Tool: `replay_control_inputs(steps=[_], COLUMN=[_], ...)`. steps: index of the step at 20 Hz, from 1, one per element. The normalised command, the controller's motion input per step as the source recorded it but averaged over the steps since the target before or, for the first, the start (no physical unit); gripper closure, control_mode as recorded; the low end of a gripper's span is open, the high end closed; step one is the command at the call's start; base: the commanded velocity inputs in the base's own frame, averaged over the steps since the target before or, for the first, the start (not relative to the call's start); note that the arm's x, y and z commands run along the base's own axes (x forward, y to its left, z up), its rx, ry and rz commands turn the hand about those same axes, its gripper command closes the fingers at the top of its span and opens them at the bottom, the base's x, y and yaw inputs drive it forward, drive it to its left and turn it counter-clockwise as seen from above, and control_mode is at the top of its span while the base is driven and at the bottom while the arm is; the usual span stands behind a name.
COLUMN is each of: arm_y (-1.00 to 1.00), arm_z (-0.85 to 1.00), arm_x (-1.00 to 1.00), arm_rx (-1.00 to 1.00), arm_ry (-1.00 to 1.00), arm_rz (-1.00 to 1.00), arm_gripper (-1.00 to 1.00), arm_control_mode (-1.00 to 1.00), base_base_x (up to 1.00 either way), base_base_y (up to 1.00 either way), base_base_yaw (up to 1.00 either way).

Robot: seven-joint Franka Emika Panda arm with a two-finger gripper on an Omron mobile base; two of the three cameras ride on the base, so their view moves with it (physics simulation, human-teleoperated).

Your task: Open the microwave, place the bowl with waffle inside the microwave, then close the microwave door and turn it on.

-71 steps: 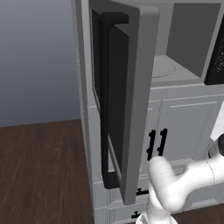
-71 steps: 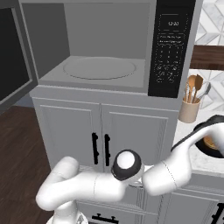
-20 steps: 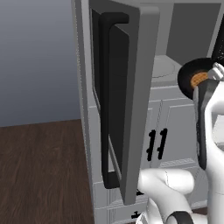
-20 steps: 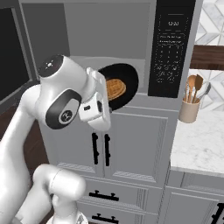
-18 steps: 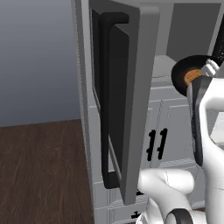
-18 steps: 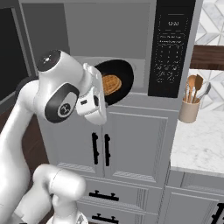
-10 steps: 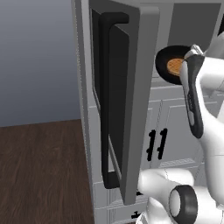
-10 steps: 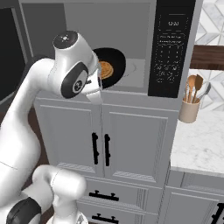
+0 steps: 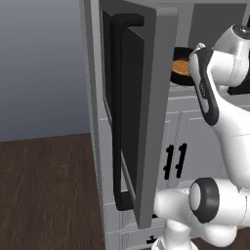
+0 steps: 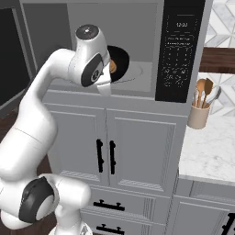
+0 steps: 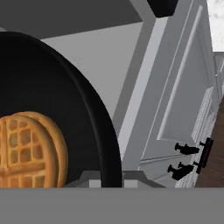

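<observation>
gripper (image 11: 107, 181): clamped on bowl (image 11: 65, 109) rim, apparently | waffle (image 11: 26, 151) inside bowl

One microwave (image 10: 137, 50), one bowl (image 11: 52, 100), perhaps two waffles (image 11: 30, 148).

The arm's wrist hides most of the bowl (image 10: 120, 63) and nearly all the waffle (image 10: 112, 67); the microwave door (image 10: 10, 55) runs off the left edge.
</observation>
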Motion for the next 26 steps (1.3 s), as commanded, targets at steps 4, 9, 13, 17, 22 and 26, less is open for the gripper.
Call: replay_control_inputs(steps=[4,9,13,17,22,26], arm_y=[0.33,0.36,0.21,0.10,0.15,0.10], arm_z=[-0.15,-0.23,-0.02,0.00,-0.02,-0.16], arm_x=[0.47,0.45,0.46,0.56,0.50,0.42], arm_rx=[0.00,0.00,0.00,0.00,0.00,0.00], arm_ry=[0.00,0.00,0.00,0.00,0.07,0.04], arm_rz=[0.00,0.01,0.00,0.00,0.01,0.01], arm_gripper=[1.00,1.00,1.00,1.00,1.00,1.00], arm_control_mode=[-1.00,-1.00,-1.00,-1.00,-1.00,-1.00], base_base_x=[0.00,0.00,0.00,0.00,0.00,0.00], base_base_y=[0.00,0.00,0.00,0.00,0.00,0.00], base_base_yaw=[0.00,0.00,0.00,0.00,0.00,0.00])
